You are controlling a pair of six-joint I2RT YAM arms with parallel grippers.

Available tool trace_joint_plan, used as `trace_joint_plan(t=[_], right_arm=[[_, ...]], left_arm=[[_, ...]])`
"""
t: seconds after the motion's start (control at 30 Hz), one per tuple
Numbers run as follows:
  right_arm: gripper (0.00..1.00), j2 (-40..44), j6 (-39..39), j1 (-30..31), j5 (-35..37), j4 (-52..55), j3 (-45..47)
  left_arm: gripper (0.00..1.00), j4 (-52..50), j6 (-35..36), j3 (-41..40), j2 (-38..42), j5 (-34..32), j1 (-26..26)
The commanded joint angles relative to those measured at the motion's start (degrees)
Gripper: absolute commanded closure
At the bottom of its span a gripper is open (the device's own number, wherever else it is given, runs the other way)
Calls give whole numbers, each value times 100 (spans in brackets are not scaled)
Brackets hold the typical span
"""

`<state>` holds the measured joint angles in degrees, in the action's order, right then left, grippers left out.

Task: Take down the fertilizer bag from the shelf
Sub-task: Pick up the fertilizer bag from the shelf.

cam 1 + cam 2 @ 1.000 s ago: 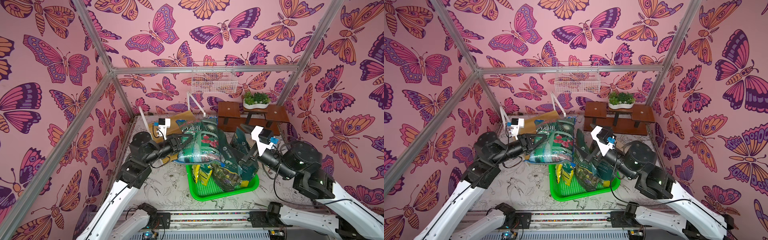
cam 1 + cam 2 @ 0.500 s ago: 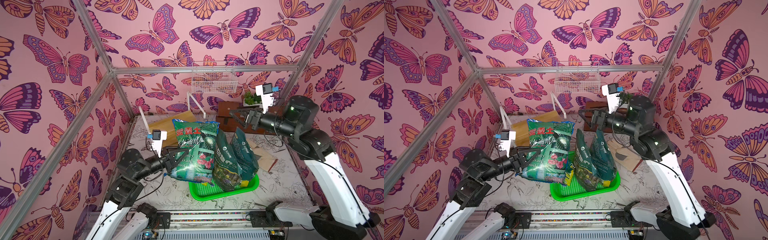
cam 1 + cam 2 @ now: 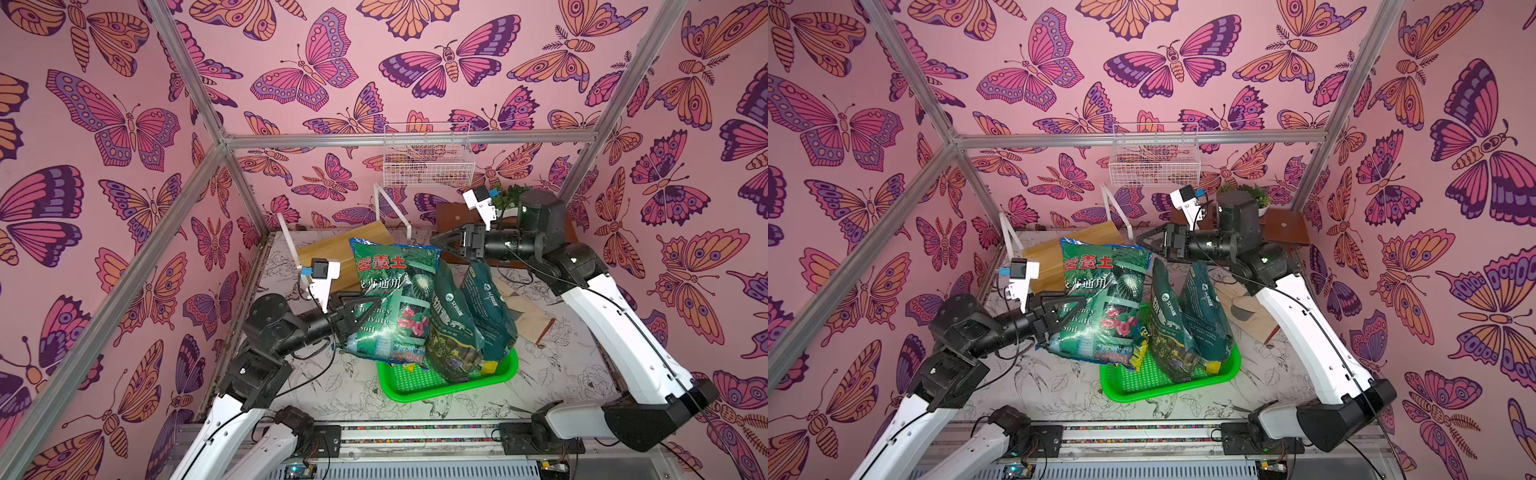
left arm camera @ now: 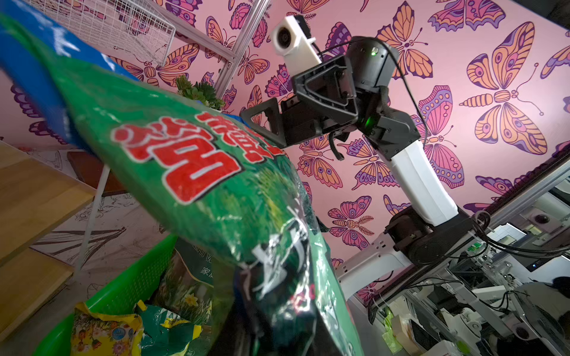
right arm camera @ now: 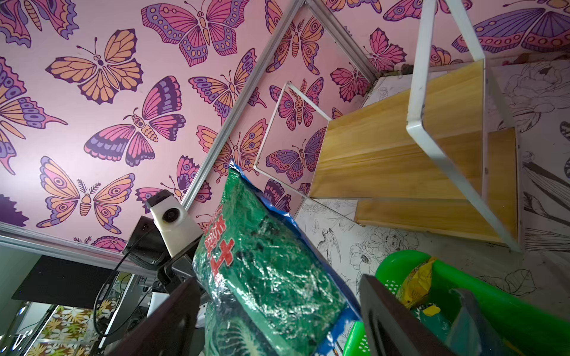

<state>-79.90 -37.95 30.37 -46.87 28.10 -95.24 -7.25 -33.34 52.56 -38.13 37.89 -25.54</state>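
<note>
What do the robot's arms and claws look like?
The left arm and right arm have white shells, chunky black joints and thin black cables. The left claw and right claw are black open-frame triangles. Above each claw sits a small white camera with a blue tab.

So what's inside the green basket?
Two dark green bags stand in the green basket, plus a yellow packet. The fertilizer bag covers its left edge, hiding anything there.

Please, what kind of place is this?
Likely a robot test booth staged as a gardening corner: butterfly-paper walls on aluminium bars, a fertilizer bag beside more bags in a green tray, a potted plant.
</note>
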Motion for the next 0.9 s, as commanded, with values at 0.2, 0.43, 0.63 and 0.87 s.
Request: trace_joint_plan(t=[0.2,0.43,0.63,0.87], right_arm=[[16,-70,252,158,-7,98,-202],[29,-70,-182,649,-416,-772,-90],[57,-87,-222,776,-508,-812,-56],[100,-62,265,771,-263,-376,-188]], left_arm=[[100,1407,-284,334,272,-63,-34],[100,1497,-219,334,-54,-94,-112],[100,1498,-63,328,-361,-106,-340],[78,1375,-53,44,-212,-386,-418]])
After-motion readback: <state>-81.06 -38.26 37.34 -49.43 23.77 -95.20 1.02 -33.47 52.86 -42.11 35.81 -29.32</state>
